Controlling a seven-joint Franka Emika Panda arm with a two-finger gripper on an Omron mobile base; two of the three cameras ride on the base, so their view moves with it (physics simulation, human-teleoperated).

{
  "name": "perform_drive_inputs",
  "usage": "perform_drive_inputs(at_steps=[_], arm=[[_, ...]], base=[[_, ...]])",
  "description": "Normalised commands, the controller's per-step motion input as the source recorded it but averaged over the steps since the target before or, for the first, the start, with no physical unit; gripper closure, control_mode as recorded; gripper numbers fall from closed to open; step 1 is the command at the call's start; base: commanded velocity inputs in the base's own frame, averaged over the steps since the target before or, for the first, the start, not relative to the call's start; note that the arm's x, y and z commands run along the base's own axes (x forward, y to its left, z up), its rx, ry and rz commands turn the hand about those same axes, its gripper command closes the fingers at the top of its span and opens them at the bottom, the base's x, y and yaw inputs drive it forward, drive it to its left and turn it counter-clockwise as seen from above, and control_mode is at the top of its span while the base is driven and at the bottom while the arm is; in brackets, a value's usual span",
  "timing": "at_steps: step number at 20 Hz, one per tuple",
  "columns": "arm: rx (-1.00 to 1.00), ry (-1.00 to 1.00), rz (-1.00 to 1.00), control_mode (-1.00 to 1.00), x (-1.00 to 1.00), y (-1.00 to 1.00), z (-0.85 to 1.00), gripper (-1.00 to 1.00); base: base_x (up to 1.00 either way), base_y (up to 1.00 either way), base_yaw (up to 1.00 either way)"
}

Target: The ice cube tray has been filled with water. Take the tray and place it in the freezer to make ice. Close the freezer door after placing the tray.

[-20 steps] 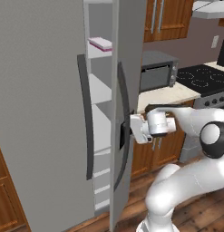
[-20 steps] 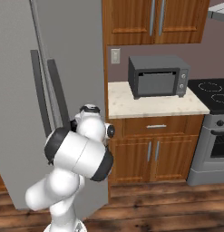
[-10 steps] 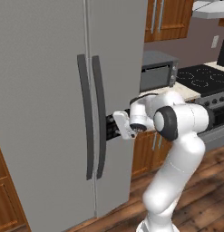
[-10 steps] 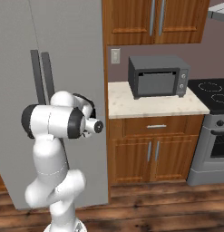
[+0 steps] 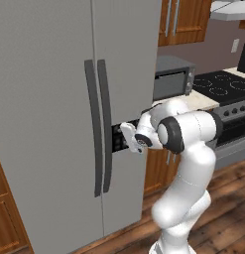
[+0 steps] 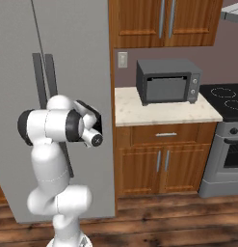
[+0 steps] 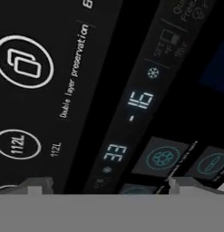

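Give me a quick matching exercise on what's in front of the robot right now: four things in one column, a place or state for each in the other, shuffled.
Things:
1. freezer
2. gripper
3. microwave
4. stove

Places or states:
A. on the pale countertop
B. both doors shut, handles meeting at the middle
C. at the right edge, past the counter
D. open, up against the dark panel on the right-hand door

Pairs: 1-B, 2-D, 3-A, 4-C
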Motion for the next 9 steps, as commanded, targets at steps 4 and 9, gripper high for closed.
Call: perform_drive_inputs(at_steps=[4,9], arm=[[-0.03,0.02,-0.21,-1.00,0.66,0.00,0.19,-1.00],[0.00,0.07,-0.18,-1.00,0.53,0.00,0.29,-1.00]], base=[[0.00,0.00,0.00],[0.00,0.00,0.00]])
